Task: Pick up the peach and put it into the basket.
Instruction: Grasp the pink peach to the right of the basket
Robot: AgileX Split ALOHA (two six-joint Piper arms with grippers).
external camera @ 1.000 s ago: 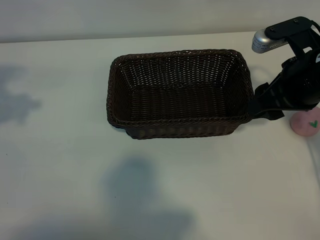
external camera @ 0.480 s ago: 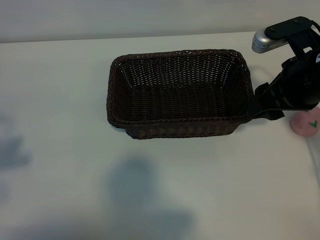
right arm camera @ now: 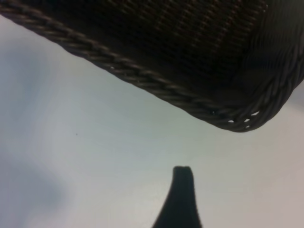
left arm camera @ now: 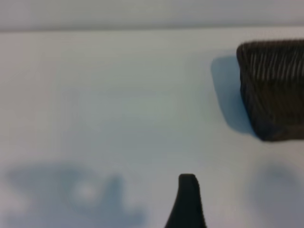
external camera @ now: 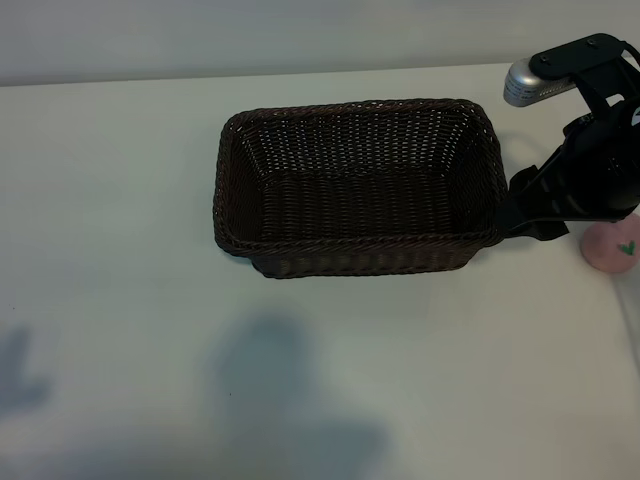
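1. While the shadow on the table (external camera: 120, 200) has slid from the far left to the near left corner since a second ago, the left gripper (left arm camera: 187, 199), fingers spread, is out of the exterior view, so it leaves the job to the right arm.
2. The right gripper (external camera: 525, 215), also spread and empty, hangs at the basket's (external camera: 360, 245) right end.
3. The peach (external camera: 610, 245), pale pink, smooth and rounded, sits on the table just right of that gripper.
4. The basket is dark woven wicker with a braided rim, and empty.

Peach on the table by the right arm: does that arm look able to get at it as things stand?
Probably yes. The peach sits bare on the table beside the right gripper, outside the basket, nothing covering it.
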